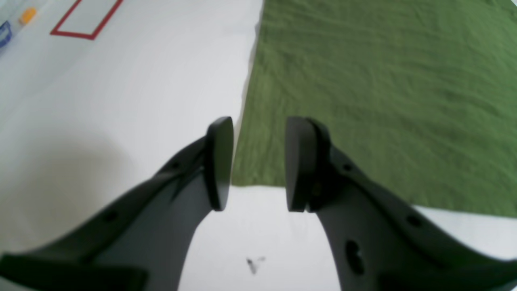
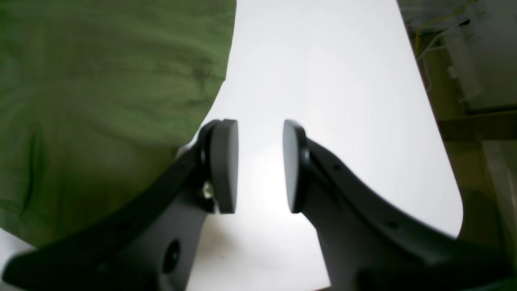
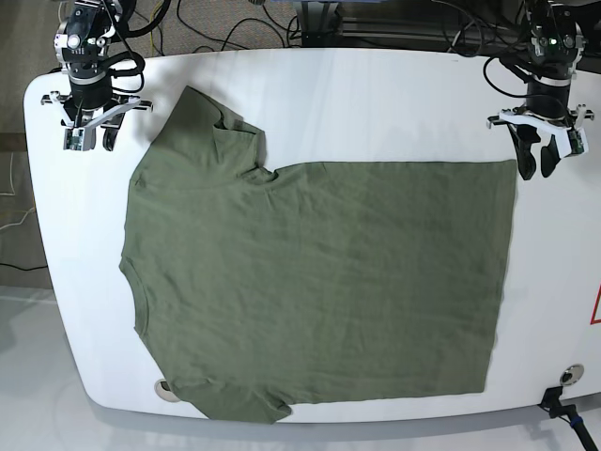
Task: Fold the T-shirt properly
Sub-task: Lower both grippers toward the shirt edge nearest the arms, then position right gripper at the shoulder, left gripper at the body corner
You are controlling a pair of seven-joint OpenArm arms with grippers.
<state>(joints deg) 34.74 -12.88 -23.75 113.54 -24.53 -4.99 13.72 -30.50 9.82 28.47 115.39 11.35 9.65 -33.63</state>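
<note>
One plain olive-green short-sleeved cotton T-shirt (image 3: 319, 282) lies spread flat on one white rounded-corner table (image 3: 376, 94), filling the middle of the base view, with the neck and sleeves toward the left of the frame and the straight hem toward the right. Two black grippers are present. The left gripper (image 3: 537, 162) hangs at the upper right of the base view, just beside the shirt's upper right hem corner; its jaws stand partly apart with nothing between them, and in its own wrist view (image 1: 258, 163) the gap frames the shirt's corner and bare table. The right gripper (image 3: 90, 133) sits at the upper left of the base view, near the upper sleeve; its jaws are likewise partly apart and hold nothing, its wrist view (image 2: 260, 165) showing only white table between the pads. The left wrist view shows a red taped rectangle (image 1: 87, 18) at its upper left and a small dark mark (image 1: 252, 264) on the table near its bottom edge. Only the base view shows the whole shirt.
</note>
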